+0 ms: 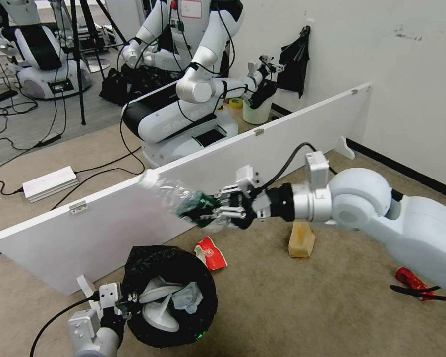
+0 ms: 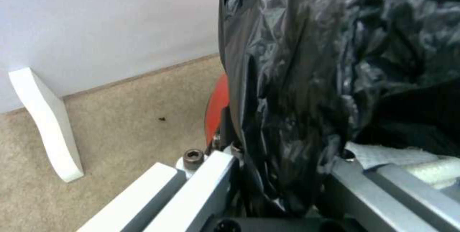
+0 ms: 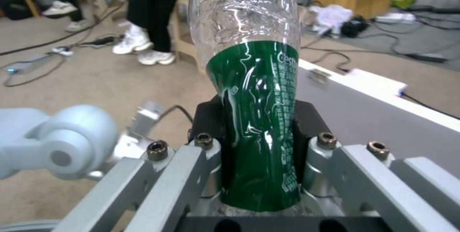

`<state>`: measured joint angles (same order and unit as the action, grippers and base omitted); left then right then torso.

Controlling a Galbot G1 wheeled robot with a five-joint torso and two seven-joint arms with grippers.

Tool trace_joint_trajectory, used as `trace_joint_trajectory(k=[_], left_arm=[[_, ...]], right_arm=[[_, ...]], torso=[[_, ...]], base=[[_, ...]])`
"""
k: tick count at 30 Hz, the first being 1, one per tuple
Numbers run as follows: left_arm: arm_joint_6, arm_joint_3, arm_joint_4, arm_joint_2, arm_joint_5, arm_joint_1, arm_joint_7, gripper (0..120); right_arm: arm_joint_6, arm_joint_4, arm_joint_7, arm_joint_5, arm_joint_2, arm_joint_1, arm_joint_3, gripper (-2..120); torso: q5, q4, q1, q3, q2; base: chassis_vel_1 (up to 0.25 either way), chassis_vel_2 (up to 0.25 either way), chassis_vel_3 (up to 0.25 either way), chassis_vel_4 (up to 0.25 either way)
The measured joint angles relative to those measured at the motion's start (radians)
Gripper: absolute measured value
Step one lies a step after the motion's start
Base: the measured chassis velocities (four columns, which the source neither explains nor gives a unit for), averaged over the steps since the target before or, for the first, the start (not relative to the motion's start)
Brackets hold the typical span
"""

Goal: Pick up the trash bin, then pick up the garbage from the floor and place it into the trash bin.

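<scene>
Room: We worked on tan carpet floor (image 1: 292, 307) fenced by a low white board (image 1: 134, 213) on small feet, with a white wall behind it and another robot (image 1: 183, 99) parked beyond.
Floor: There was no raised surface; everything lay on the carpet, with cables and a white power box (image 1: 49, 183) on the far side of the board.
Trash bin: Our left hand (image 1: 121, 302) was clamped on the rim of the trash bin (image 1: 171, 297), one finger inside the black liner and one outside, the red body showing just beside it in the left wrist view. White slippers (image 1: 158, 302) and a light blue cloth (image 1: 188, 297) already lay inside.
Bottle: Our right hand (image 1: 218, 210) was closed around the green label of a clear bottle (image 1: 183, 198), held sideways in the air above and beyond the bin's mouth, its neck toward the board.
Risk, miss: We judged the bottle not yet over the opening; released there, it could strike the rim or land on the carpet.
Risk, slip: The thin plastic was dented between our fingers and could squirt out.
Risk, bin: The rim hold was partly on slick liner, so the bin might sag or tilt.
Left over: A red-white paper cup (image 1: 210, 253), a tan paper bag (image 1: 302, 240) and a red can (image 1: 411, 280) were on the floor.
</scene>
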<state>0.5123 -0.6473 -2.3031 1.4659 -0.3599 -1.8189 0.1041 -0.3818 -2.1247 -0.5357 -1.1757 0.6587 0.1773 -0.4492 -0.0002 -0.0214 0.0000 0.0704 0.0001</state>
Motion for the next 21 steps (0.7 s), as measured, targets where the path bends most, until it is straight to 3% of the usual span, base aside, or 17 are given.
trace_joint_trajectory(k=[12,21], left_arm=[[0.014,0.0,-0.018,0.001,-0.027,0.021,0.002,0],[0.025,-0.013,-0.021,0.003,-0.062,0.037,0.02,0]], right_arm=[[-0.016,0.022,0.01,0.02,0.121,-0.03,-0.108,19],[-0.02,0.056,0.008,0.039,0.154,-0.026,-0.155,19]], torso=[[0.0001,0.0001,0.0,0.0,0.0],[0.0,0.0002,0.0,0.0,0.0]], base=[[0.0,0.0,0.0,0.0],[0.0,0.0,0.0,0.0]])
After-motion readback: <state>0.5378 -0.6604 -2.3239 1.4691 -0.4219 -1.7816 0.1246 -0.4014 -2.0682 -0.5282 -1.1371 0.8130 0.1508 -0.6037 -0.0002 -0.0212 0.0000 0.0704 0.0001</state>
